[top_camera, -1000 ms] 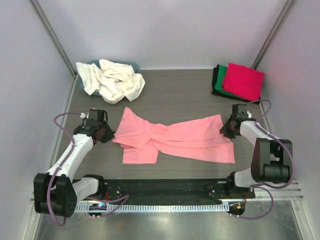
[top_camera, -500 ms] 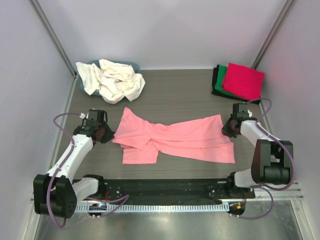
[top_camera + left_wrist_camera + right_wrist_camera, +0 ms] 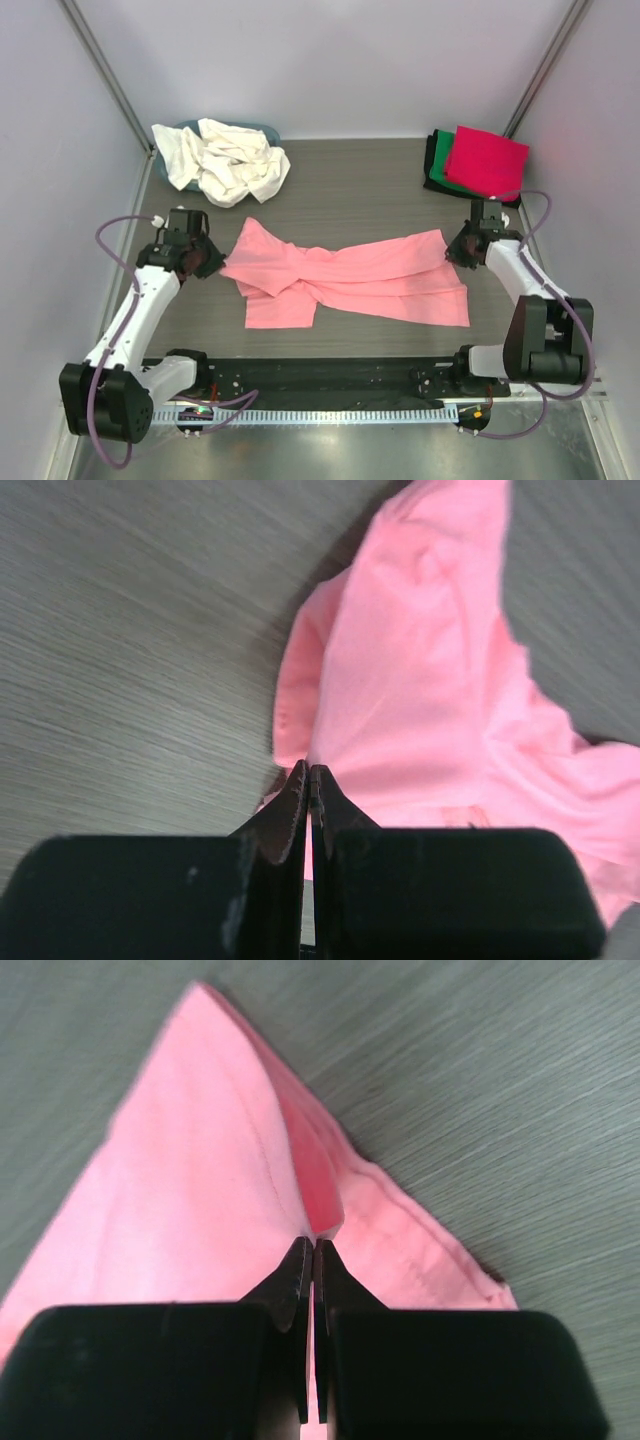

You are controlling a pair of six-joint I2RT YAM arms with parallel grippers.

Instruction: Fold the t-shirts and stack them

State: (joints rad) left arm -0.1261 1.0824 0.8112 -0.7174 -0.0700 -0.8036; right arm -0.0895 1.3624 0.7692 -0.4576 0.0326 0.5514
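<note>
A salmon pink t-shirt (image 3: pixel 350 280) lies crumpled across the middle of the table. My left gripper (image 3: pixel 208 262) is shut on its left edge, and the pink cloth (image 3: pixel 400 700) rises from the closed tips (image 3: pixel 308 775). My right gripper (image 3: pixel 455 250) is shut on its upper right corner, where a pinched fold (image 3: pixel 315 1175) stands up from the tips (image 3: pixel 313 1248). Cream white shirts (image 3: pixel 225 160) are heaped at the back left. A folded magenta red shirt (image 3: pixel 487 160) lies on a green one (image 3: pixel 436 160) and a black one at the back right.
A teal-blue tub (image 3: pixel 185 128) shows under the cream heap. Pale walls stand close on both sides and at the back. A black rail (image 3: pixel 330 375) runs along the near edge between the arm bases.
Both grippers have risen a little, lifting the pink shirt's two ends with them. The shirt is about as wide as before.
</note>
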